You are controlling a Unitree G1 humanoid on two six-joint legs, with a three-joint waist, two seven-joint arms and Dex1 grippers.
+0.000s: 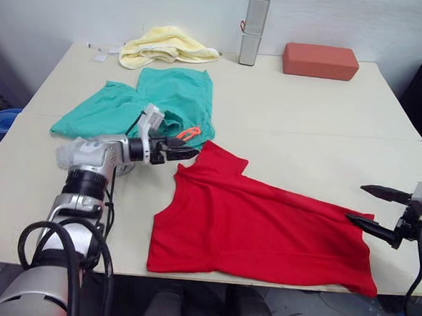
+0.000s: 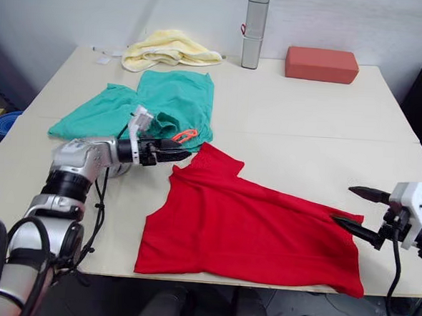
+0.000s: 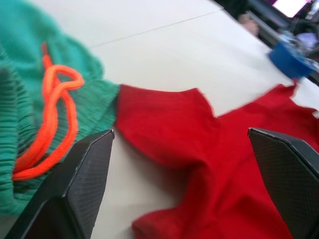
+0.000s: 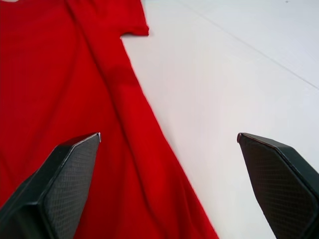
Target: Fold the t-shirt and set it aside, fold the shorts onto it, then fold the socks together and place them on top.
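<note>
The left arm (image 1: 88, 175) is silver-grey metal with black ribbed joints and looping black cables; each gripper (image 1: 186, 152) has two black, textured, pointed fingers (image 4: 60, 189).

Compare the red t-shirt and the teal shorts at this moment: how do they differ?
The t-shirt is red, the larger garment, and lies at the table's near edge; the shorts are teal-green, smaller, and lie farther back on the robot's left. The shorts carry an orange drawstring; the t-shirt is plain. Both lie unfolded and rumpled on the table, touching at one sleeve.
</note>
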